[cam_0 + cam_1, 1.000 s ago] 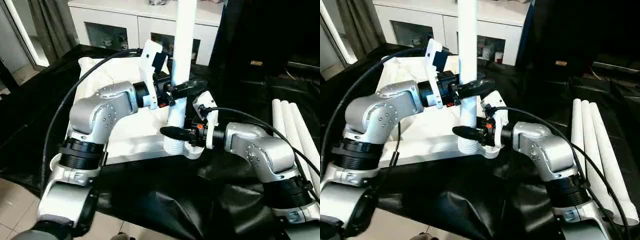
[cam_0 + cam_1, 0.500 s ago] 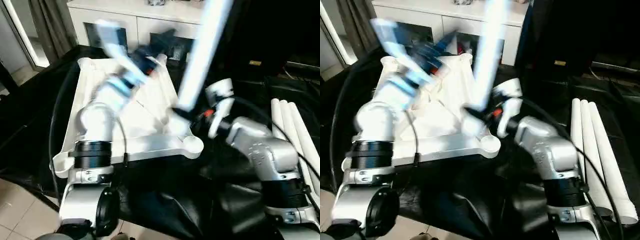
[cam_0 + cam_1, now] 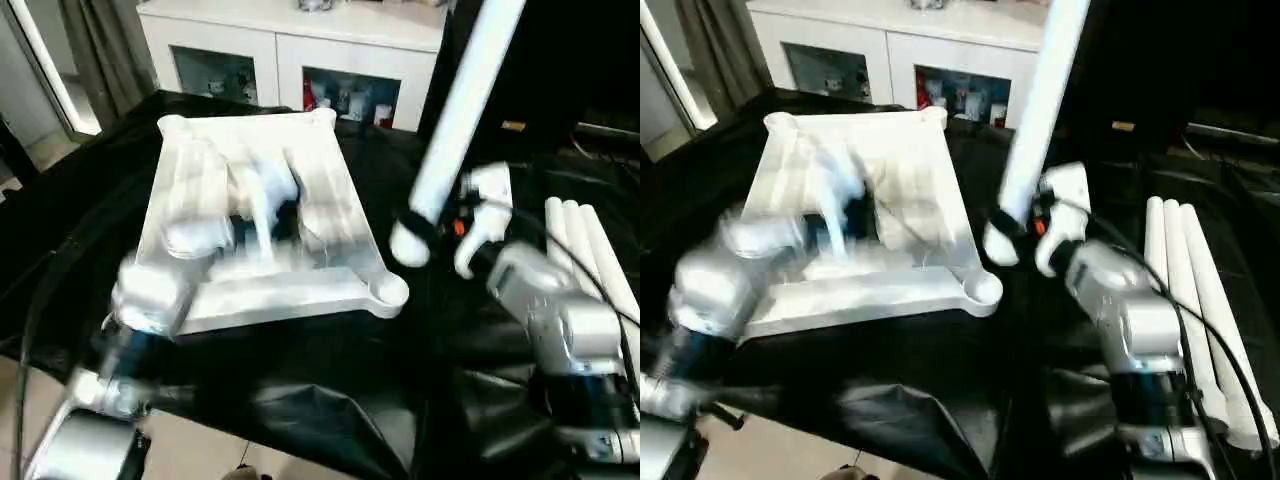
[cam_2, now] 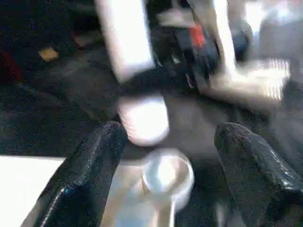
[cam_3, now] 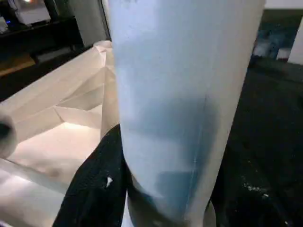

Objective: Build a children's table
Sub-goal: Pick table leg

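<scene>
The left gripper, its silver forearm blurred over the white ribbed rectangular plastic tabletop, spreads its fingers wide and empty, while beyond it the right gripper clamps the foot of a long white tubular leg (tilted, beside the near corner socket).

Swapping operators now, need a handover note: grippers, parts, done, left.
Right gripper: shut on one leg, lifted and tilted, its lower end off to the side of the near corner socket.
Left gripper: open, holding nothing.
Table top: ribbed side up on the black sheet.
Three spare legs: lying at the robot's right.
Done: no leg seated.
Left: all four legs.
</scene>
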Controlling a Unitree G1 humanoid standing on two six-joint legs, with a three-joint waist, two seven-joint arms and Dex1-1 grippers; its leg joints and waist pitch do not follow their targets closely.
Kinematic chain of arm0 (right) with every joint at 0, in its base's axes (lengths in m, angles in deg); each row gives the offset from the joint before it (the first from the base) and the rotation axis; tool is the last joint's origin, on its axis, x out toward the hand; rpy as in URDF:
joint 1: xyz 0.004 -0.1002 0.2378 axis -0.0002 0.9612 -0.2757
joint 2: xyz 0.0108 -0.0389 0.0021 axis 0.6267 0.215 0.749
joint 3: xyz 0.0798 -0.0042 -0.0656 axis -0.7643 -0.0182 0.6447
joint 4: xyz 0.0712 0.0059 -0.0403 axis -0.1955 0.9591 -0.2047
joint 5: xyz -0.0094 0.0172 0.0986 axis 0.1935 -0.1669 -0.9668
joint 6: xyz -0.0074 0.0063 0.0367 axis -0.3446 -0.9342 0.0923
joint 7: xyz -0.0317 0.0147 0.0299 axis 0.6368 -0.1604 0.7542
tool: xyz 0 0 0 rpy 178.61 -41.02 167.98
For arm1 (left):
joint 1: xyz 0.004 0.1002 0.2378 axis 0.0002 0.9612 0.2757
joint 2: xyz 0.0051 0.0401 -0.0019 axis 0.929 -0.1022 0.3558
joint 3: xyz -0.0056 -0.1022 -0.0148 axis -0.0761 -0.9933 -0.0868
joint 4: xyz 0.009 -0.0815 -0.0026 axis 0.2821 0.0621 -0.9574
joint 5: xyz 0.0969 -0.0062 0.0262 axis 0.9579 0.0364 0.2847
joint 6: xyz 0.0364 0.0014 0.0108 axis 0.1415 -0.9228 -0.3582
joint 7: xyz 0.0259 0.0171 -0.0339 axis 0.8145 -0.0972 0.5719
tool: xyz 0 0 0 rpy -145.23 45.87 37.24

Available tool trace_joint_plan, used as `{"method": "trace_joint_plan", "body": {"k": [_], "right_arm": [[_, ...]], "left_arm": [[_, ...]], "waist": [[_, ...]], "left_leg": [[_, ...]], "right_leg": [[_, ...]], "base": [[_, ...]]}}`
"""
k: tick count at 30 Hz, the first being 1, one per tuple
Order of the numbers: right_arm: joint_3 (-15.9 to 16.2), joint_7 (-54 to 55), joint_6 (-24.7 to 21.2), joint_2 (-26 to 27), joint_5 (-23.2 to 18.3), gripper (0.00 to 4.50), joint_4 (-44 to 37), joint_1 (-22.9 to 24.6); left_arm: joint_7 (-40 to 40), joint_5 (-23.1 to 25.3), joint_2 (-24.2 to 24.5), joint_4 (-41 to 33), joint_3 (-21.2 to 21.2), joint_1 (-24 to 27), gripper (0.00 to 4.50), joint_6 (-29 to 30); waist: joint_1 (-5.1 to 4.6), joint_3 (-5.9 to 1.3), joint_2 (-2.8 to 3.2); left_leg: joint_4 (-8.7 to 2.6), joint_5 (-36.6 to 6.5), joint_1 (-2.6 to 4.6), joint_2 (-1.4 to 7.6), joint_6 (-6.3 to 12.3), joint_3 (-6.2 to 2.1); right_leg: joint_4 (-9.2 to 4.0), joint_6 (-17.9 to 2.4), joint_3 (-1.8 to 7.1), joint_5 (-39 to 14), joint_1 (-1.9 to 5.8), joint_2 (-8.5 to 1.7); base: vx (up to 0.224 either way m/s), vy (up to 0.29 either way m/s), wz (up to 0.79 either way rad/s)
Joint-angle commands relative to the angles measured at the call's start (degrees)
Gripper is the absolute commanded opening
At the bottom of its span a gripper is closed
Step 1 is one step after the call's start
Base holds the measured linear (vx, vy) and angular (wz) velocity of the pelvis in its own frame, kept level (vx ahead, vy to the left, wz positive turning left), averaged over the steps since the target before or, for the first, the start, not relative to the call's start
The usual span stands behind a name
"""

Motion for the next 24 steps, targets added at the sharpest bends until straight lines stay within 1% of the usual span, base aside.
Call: {"method": "trace_joint_plan", "body": {"k": [1, 3, 4, 5, 6, 7, 8, 9, 10, 12, 13, 14, 15, 16, 17, 18, 19, 20, 21, 22, 24], "right_arm": [[1.1, 1.0, 0.0, 0.3, 0.8, 1.89, -3.1, 2.0], [1.7, 1.6, 0.0, 0.8, 1.1, 1.89, -4.3, 3.4], [1.7, 1.6, 0.0, 0.8, 1.1, 1.89, -4.3, 3.4], [2.2, 1.9, 0.2, 0.9, 1.5, 1.89, -4.6, 4.0], [2.7, 2.1, 0.5, 0.9, 1.8, 1.89, -4.8, 4.3], [2.7, 2.1, 0.5, 0.9, 1.8, 1.89, -4.8, 4.3], [3.0, 2.2, 0.6, 1.0, 2.0, 1.89, -5.0, 4.6], [3.3, 2.2, 0.8, 1.1, 2.2, 1.89, -5.4, 4.8], [3.3, 2.2, 0.8, 1.2, 2.3, 1.89, -5.4, 4.8], [3.3, 2.3, 0.8, 1.2, 2.4, 1.89, -5.7, 4.9], [3.3, 2.3, 0.8, 1.2, 2.4, 1.89, -5.8, 5.0], [3.4, 2.5, 0.7, 1.1, 2.4, 1.89, -6.2, 5.2], [3.5, 2.5, 0.7, 1.0, 2.5, 1.89, -6.4, 5.4], [3.6, 2.6, 0.6, 0.9, 2.5, 1.89, -6.6, 5.5], [3.7, 2.6, 0.6, 0.8, 2.6, 1.89, -6.8, 5.6], [3.7, 2.6, 0.6, 0.9, 2.7, 1.89, -7.0, 5.7], [3.7, 2.6, 0.6, 0.9, 2.8, 1.89, -7.0, 5.7], [3.8, 2.6, 0.6, 0.9, 2.8, 1.89, -7.1, 5.8], [3.8, 2.5, 0.6, 0.8, 2.9, 1.89, -7.1, 5.8], [3.9, 2.4, 0.7, 0.7, 2.9, 1.89, -7.1, 5.8], [4.0, 2.4, 0.7, 0.6, 3.0, 1.89, -7.2, 5.9]], "left_arm": [[-0.2, 3.9, 0.7, 1.5, 3.4, 1.0, 3.55, -1.2], [-0.8, 4.5, 0.4, 2.4, 4.4, 1.2, 3.55, -0.2], [-0.8, 4.5, 0.4, 2.4, 4.4, 1.2, 3.38, -0.2], [-1.1, 5.2, 0.3, 3.1, 4.9, 1.1, 3.27, 0.4], [-1.1, 5.6, 0.4, 3.6, 5.4, 1.0, 3.27, 1.0], [-1.1, 5.6, 0.4, 3.6, 5.4, 1.0, 3.21, 1.0], [-1.0, 6.3, 0.5, 4.3, 5.7, 0.8, 3.21, 2.0], [-1.2, 8.0, 0.6, 6.1, 6.4, 0.1, 3.0, 3.5], [-1.3, 8.2, 0.6, 6.5, 6.5, -0.1, 2.88, 3.6], [-2.1, 9.4, 0.5, 8.0, 6.9, -0.7, 2.8, 3.7], [-2.6, 9.7, 0.4, 8.7, 6.9, -1.0, 2.8, 3.8], [-3.1, 10.3, 0.2, 9.6, 7.0, -1.4, 2.7, 3.8], [-3.5, 10.7, 0.1, 10.4, 7.1, -1.6, 2.55, 4.0], [-3.6, 11.0, 0.1, 10.9, 7.2, -1.8, 2.55, 4.5], [-4.0, 11.4, 0.0, 11.6, 7.4, -2.0, 2.43, 5.1], [-4.3, 11.6, -0.1, 11.8, 7.3, -2.1, 2.34, 5.3], [-4.6, 11.7, -0.3, 12.1, 7.1, -2.1, 2.34, 5.5], [-4.7, 11.7, -0.4, 12.3, 7.0, -2.2, 2.08, 5.7], [-4.6, 11.9, -0.6, 12.6, 6.9, -2.4, 1.97, 5.7], [-4.4, 12.1, -0.6, 12.8, 6.9, -2.5, 1.97, 5.7], [-4.1, 12.4, -0.6, 13.2, 7.0, -2.5, 1.9, 5.6]], "waist": [[-0.33, -3.99, 0.34], [-0.46, -4.09, 0.64], [-0.51, -4.09, 0.52], [-0.58, -4.11, 0.54], [-0.55, -4.1, 0.81], [-0.73, -4.07, 0.58], [-0.87, -4.05, 0.53], [-1.05, -4.0, 1.06], [-1.15, -4.02, 0.92], [-1.27, -4.13, 0.91], [-1.35, -4.16, 1.12], [-1.32, -4.22, 1.29], [-1.38, -4.23, 1.17], [-1.36, -4.3, 1.26], [-1.38, -4.22, 1.39], [-1.43, -4.23, 1.33], [-1.46, -4.19, 1.42], [-1.47, -4.18, 1.39], [-1.45, -4.15, 1.38], [-1.46, -4.12, 1.45], [-1.44, -4.18, 1.3]], "left_leg": [[-4.36, -9.7, 1.33, 2.1, -2.39, -1.2], [-4.36, -10.3, 1.39, 2.05, -2.78, -1.28], [-4.39, -10.5, 1.37, 2.01, -2.83, -1.22], [-4.41, -10.7, 1.32, 2.01, -2.97, -1.3], [-4.41, -10.9, 1.37, 2.02, -3.02, -1.35], [-4.39, -11.1, 1.3, 1.96, -2.92, -1.32], [-4.39, -10.9, 1.21, 1.92, -2.78, -1.3], [-4.35, -11.3, 1.28, 1.85, -2.67, -1.3], [-4.33, -11.4, 1.33, 1.81, -2.64, -1.3], [-4.28, -10.8, 1.13, 1.78, -2.34, -1.41], [-4.22, -10.2, 1.06, 1.79, -2.13, -1.43], [-4.17, -9.9, 1.11, 1.81, -2.1, -1.44], [-4.13, -9.5, 1.05, 1.77, -1.85, -1.41], [-4.06, -9.1, 1.07, 1.76, -1.56, -1.38], [-4.09, -9.2, 1.06, 1.78, -1.32, -1.39], [-4.07, -9.3, 1.03, 1.75, -1.28, -1.35], [-4.08, -9.9, 1.08, 1.77, -1.33, -1.37], [-4.08, -10.0, 1.07, 1.76, -1.3, -1.36], [-4.12, -10.4, 1.08, 1.8, -1.33, -1.39], [-4.16, -10.7, 1.12, 1.82, -1.39, -1.41], [-4.15, -10.5, 1.09, 1.85, -1.34, -1.42]], "right_leg": [[-4.46, -9.2, 2.82, -9.0, 2.91, -4.13], [-4.52, -9.3, 2.79, -10.1, 2.8, -4.17], [-4.65, -9.3, 2.79, -10.4, 2.8, -4.09], [-4.58, -9.6, 2.75, -10.1, 2.85, -4.06], [-4.56, -9.7, 2.75, -10.1, 2.79, -4.12], [-4.61, -9.8, 2.76, -10.1, 2.84, -4.05], [-4.57, -10.0, 2.78, -9.9, 2.92, -4.06], [-4.76, -9.8, 2.76, -10.3, 2.76, -3.99], [-4.76, -9.8, 2.75, -10.4, 2.79, -3.96], [-4.64, -9.9, 2.77, -9.9, 3.06, -4.07], [-4.63, -10.3, 2.76, -9.0, 3.08, -4.06], [-4.52, -10.5, 2.75, -8.3, 3.04, -4.04], [-4.47, -10.8, 2.73, -7.4, 3.13, -4.01], [-4.39, -11.0, 2.72, -6.7, 3.14, -4.01], [-4.46, -11.2, 2.71, -6.8, 3.08, -4.01], [-4.48, -11.2, 2.72, -7.0, 3.11, -3.99], [-4.56, -11.3, 2.7, -7.9, 3.09, -4.07], [-4.66, -11.3, 2.7, -8.4, 3.08, -4.07], [-4.75, -11.3, 2.71, -9.2, 3.05, -4.11], [-4.82, -11.2, 2.71, -9.9, 3.0, -4.1], [-4.81, -11.0, 2.74, -9.8, 3.06, -4.13]], "base": [[0.0, 0.0, 0.0], [0.0, 0.0, 0.0], [0.0, 0.0, 0.0], [0.0, 0.0, 0.0], [0.0, 0.0, 0.0], [0.0, 0.0, 0.0], [0.0, 0.0, 0.0], [0.0, 0.0, 0.0], [0.0, 0.0, 0.0], [0.0, 0.0, 0.0], [0.0, 0.0, 0.0], [0.0, 0.0, 0.0], [0.0, 0.0, 0.0], [0.0, 0.0, 0.0], [0.0, 0.0, 0.0], [0.0, 0.0, 0.0], [0.0, 0.0, 0.0], [0.0, 0.0, 0.0], [0.0, 0.0, 0.0], [0.0, 0.0, 0.0], [0.0, 0.0, 0.0]]}}
